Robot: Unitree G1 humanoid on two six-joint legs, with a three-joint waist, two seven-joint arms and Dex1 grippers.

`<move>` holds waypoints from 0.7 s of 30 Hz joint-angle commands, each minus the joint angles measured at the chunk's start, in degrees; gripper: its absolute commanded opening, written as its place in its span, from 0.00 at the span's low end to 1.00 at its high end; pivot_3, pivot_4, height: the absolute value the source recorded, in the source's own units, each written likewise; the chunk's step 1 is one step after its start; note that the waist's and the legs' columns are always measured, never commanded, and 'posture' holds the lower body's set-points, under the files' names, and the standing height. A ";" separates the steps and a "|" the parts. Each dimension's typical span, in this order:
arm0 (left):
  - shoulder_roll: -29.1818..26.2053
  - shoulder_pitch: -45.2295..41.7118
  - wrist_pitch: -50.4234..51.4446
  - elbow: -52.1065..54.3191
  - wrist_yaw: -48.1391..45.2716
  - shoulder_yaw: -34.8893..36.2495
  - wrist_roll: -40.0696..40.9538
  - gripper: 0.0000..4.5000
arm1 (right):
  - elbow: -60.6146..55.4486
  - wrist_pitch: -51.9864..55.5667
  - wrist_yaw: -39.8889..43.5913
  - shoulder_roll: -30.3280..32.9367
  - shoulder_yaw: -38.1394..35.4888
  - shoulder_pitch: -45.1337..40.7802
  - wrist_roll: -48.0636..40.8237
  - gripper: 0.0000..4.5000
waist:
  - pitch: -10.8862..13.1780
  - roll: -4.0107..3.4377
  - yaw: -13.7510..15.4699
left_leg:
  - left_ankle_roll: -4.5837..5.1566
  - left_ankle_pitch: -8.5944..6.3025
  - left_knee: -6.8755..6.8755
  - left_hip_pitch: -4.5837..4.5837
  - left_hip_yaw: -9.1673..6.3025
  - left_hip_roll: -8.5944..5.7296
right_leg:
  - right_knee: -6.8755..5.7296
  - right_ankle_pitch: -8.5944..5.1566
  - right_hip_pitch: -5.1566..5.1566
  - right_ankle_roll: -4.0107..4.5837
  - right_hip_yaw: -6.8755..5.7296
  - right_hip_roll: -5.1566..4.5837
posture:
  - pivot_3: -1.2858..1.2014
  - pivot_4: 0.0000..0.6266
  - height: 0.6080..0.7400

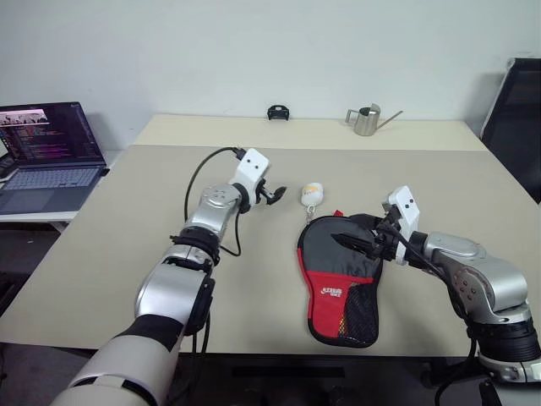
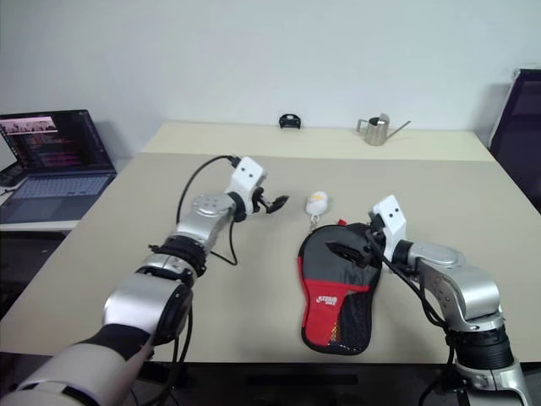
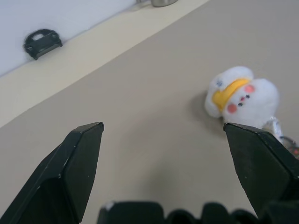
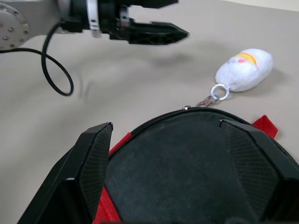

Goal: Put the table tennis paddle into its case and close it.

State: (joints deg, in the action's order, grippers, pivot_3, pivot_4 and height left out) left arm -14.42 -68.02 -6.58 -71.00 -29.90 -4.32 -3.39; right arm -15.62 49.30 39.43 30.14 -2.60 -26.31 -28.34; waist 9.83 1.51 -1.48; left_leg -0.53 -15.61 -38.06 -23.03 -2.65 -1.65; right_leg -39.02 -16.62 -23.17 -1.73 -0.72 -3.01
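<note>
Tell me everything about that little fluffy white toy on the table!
The plush toy is small, white and fluffy, with a yellow band like a beak or cap, pink cheeks and tiny dark eyes. It lies on its side on the beige table. A metal ring and short chain link it to the top edge of the black and red case. Neither end effector touches it.

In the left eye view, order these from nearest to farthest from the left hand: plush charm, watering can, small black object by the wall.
1. Plush charm, just right of the left hand.
2. Small black object, at the table's far edge.
3. Watering can, far edge, off to the right.
</note>
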 commanded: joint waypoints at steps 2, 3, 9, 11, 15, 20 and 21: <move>0.26 -2.49 -0.51 -2.52 0.53 1.41 -0.49 1.00 | -2.58 -1.03 0.17 1.57 -0.15 -0.53 -0.22 0.88 | 0.01 0.01 -0.16 | 0.00 0.00 0.00 0.01 0.02 0.00 | -0.01 0.00 -0.01 0.00 -0.01 0.00 | 0.52 0.24 1.00; 0.11 -2.52 -0.37 -3.02 1.13 1.38 -0.85 1.00 | -2.35 -1.33 0.04 1.78 0.02 -0.55 0.21 0.88 | 0.00 0.01 -0.17 | 0.00 0.00 0.00 0.01 0.02 0.01 | -0.02 0.00 -0.02 0.00 0.00 0.00 | 0.52 0.24 1.00; -0.35 -2.79 0.40 -4.76 5.15 1.71 -2.22 1.00 | -1.92 -2.76 -0.98 1.66 1.44 -0.28 1.83 0.88 | 0.01 0.02 -0.09 | 0.00 0.00 -0.01 0.01 0.03 0.00 | -0.04 0.00 -0.02 0.00 0.02 0.00 | 0.52 0.24 1.00; -0.07 -2.99 0.59 -5.05 6.70 2.03 -2.47 1.00 | -1.99 -3.10 -1.39 1.24 1.88 -0.20 2.06 0.88 | 0.01 0.02 -0.05 | 0.00 0.00 -0.01 0.01 0.03 0.00 | -0.03 0.00 -0.02 0.00 0.01 0.00 | 0.52 0.24 1.00; 1.31 -3.02 1.06 -5.55 8.72 2.46 -3.22 1.00 | -2.37 -3.43 -1.99 0.48 2.36 -0.15 2.33 0.88 | 0.01 0.02 -0.01 | -0.03 0.02 -0.02 0.01 0.02 0.00 | -0.04 0.00 -0.02 0.00 0.01 0.00 | 0.52 0.24 1.00; 3.14 -2.72 1.61 -5.83 8.81 2.83 -4.13 1.00 | -3.04 -3.48 -2.75 0.18 2.20 0.05 1.94 0.88 | 0.01 0.02 0.03 | -0.19 0.11 -0.02 0.00 0.05 -0.02 | -0.04 0.00 -0.02 0.00 0.01 0.00 | 0.52 0.24 1.00; 3.36 -2.76 1.73 -5.89 8.88 2.95 -4.25 1.00 | -3.36 -3.32 -2.82 0.17 2.16 0.24 1.82 0.88 | 0.01 0.02 0.00 | -0.19 0.11 -0.03 0.01 0.06 -0.02 | -0.05 0.00 -0.02 0.00 0.02 0.00 | 0.52 0.24 1.00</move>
State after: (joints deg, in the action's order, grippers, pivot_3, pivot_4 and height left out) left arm -10.99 -68.88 -4.95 -77.13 -21.72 -1.90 -7.28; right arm -15.82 46.88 36.98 30.35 0.33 -26.04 -25.96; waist 9.84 1.53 -1.48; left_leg -0.73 -15.50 -38.08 -23.02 -2.59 -1.66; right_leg -39.07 -16.62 -23.19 -1.73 -0.71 -3.02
